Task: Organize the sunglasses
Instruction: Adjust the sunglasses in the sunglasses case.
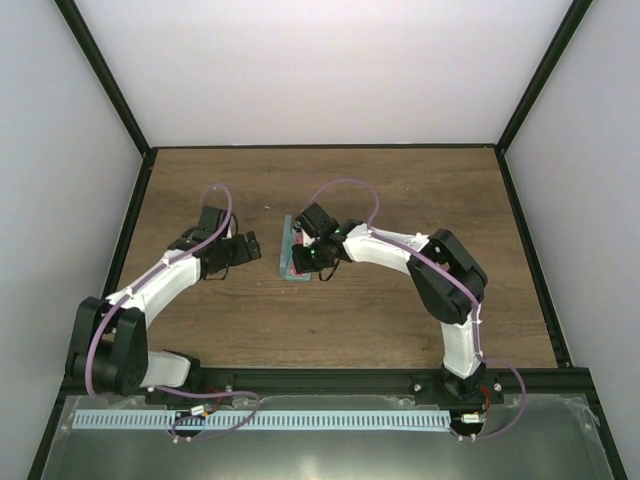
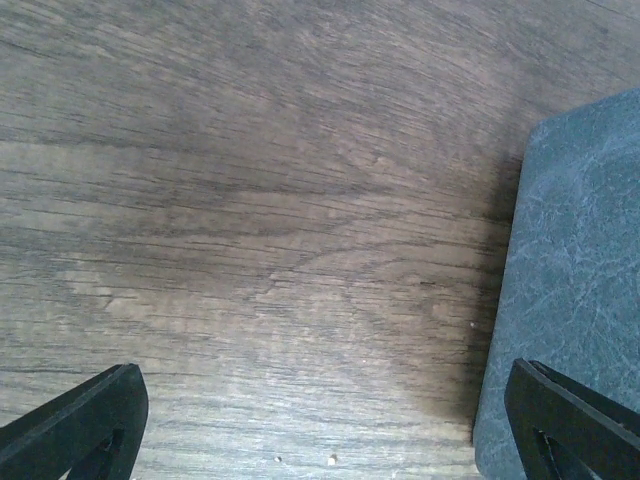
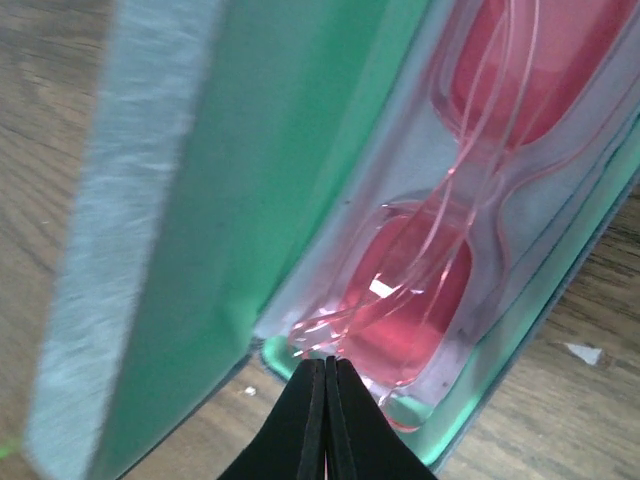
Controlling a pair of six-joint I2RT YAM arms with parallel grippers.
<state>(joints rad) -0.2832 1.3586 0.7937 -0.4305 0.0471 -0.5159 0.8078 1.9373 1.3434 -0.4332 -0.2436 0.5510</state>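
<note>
Here, right arm reaches left, closed end effector at sunglasses.

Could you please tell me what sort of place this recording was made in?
Probably a robotics lab test cell, not a home: a wood-grain table boxed in by plain white panels on a black frame, with the left arm and right arm bolted at its near edge.

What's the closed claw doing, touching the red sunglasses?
Cannot tell. In the right wrist view the tips of the shut right gripper overlap the sunglasses, hiding any contact.
</note>
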